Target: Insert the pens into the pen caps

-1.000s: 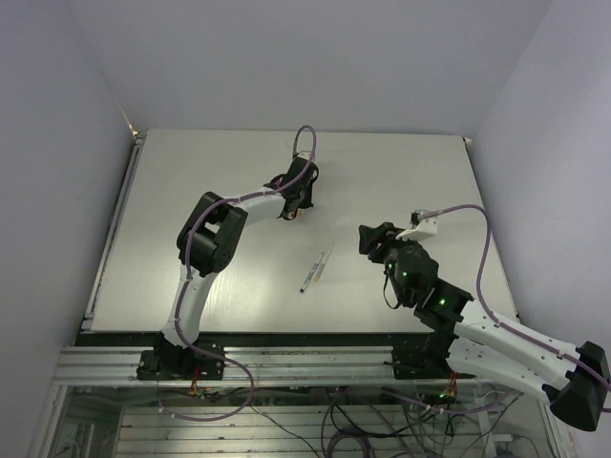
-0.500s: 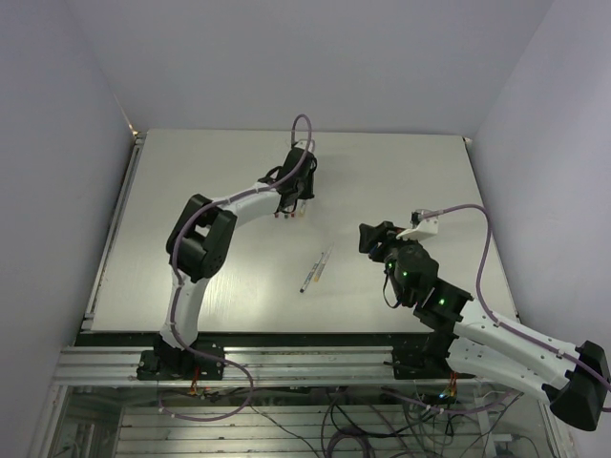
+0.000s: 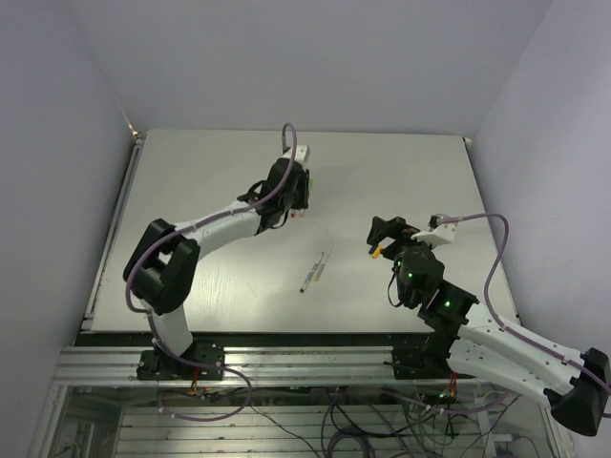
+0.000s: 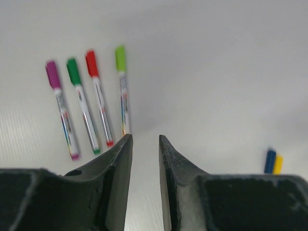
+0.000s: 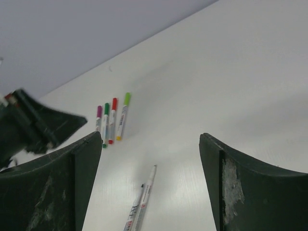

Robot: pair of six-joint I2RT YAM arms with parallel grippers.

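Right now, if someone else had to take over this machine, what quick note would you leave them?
Grippers: the left gripper has its fingers narrowly apart and holds nothing. The right gripper is wide open and empty.
Done: four capped pens lie side by side, with magenta, green, red and lime caps.
Left: two bare pens lie together, apart from that row. The blue and yellow caps sit side by side near the right gripper. Each bare pen needs one.

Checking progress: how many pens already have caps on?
4, side by side in one row: magenta, dark green, red, lime. Two uncapped pens lie mid-table; others could hide under the arms.
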